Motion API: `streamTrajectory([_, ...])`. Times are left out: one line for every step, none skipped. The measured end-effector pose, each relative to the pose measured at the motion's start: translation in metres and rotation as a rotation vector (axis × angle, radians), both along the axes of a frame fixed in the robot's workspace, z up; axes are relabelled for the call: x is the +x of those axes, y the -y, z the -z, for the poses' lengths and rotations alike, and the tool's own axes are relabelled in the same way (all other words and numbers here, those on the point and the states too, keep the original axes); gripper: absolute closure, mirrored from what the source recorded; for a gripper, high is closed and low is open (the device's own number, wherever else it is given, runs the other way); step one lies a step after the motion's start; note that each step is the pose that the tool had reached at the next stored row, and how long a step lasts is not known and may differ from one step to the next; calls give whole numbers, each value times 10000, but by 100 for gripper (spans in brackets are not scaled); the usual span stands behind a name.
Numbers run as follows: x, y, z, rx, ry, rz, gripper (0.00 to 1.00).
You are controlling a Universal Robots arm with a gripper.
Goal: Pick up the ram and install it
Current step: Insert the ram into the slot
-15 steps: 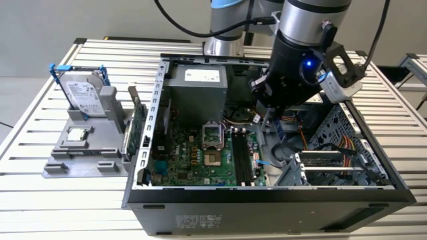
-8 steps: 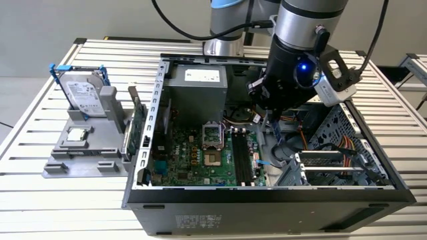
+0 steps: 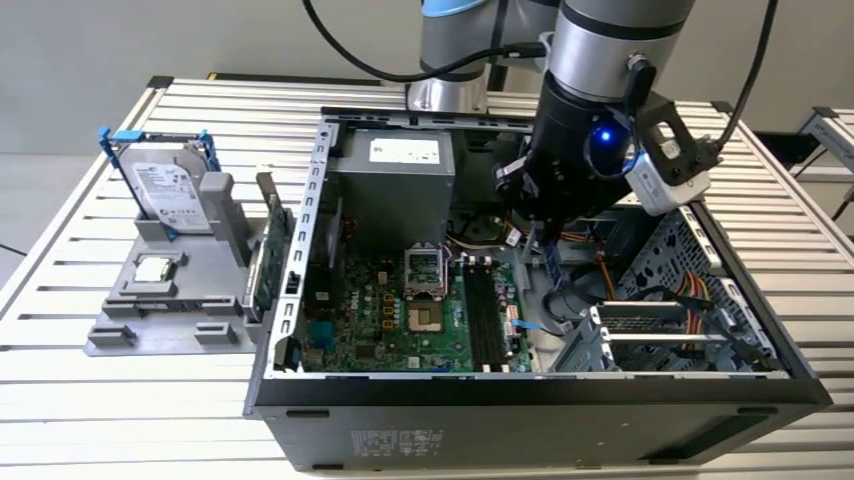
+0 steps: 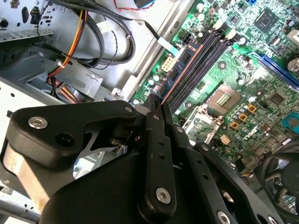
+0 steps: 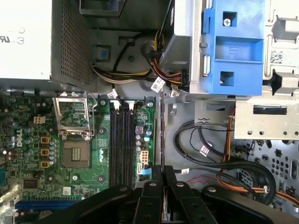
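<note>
1. Inside the open black desktop computer case [image 3: 534, 420], the robot arm's black two-finger gripper [image 3: 541, 243] hangs over the green motherboard [image 3: 400, 320] — its fingers pressed onto the flat faces of the ram, a thin, long, bluish-green circuit-board stick with dark chips [image 4: 180, 70].

2. In the second wrist view the ram runs straight out from between the fingertips [image 4: 154, 105], held edge-on, its long axis lying almost parallel to the row of long dark memory slots [image 4: 205, 65] and just beside them, on the side toward the case wall and cables.

3. The first wrist view shows the same line-up: the ram appears as a narrow edge [image 5: 162, 135] rising from the closed fingers [image 5: 154, 179], with the dark memory slots [image 5: 122, 140] alongside it and the board's edge close by. The stick looks to be off the slots to one side rather than over one — a judgement, since neither wrist view shows the height between them.

4. In the exterior view the gripper sits near the end of the slots closer to the grey power supply box [image 3: 394, 165], with the silver processor socket [image 3: 424, 270] on the far side of the slots from it.

5. Outside the case, on the slatted white table [image 3: 80, 400], a grey holder tray [image 3: 167, 315] carries a silver hard drive [image 3: 171, 195] standing upright and a small square silver processor chip [image 3: 156, 268]; a green expansion card [image 3: 274, 255] stands at the tray's edge next to the case.
</note>
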State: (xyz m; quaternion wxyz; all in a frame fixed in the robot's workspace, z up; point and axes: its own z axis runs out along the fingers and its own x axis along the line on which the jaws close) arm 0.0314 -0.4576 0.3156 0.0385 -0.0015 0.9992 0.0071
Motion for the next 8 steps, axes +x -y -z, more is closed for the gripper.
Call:
streamTrajectory([-9,1,7,-1,0,38,100])
streamTrajectory([-18,1,12,-5,1,70,100])
streamTrajectory([-27,2,21,-3,3,102,100])
streamTrajectory([-34,3,27,-4,5,127,100])
streamTrajectory([-43,4,39,-4,8,155,100])
streamTrajectory([-50,5,51,-4,9,186,100])
streamTrajectory([-57,6,66,-4,9,223,100])
streamTrajectory([-63,7,82,-5,10,257,100])
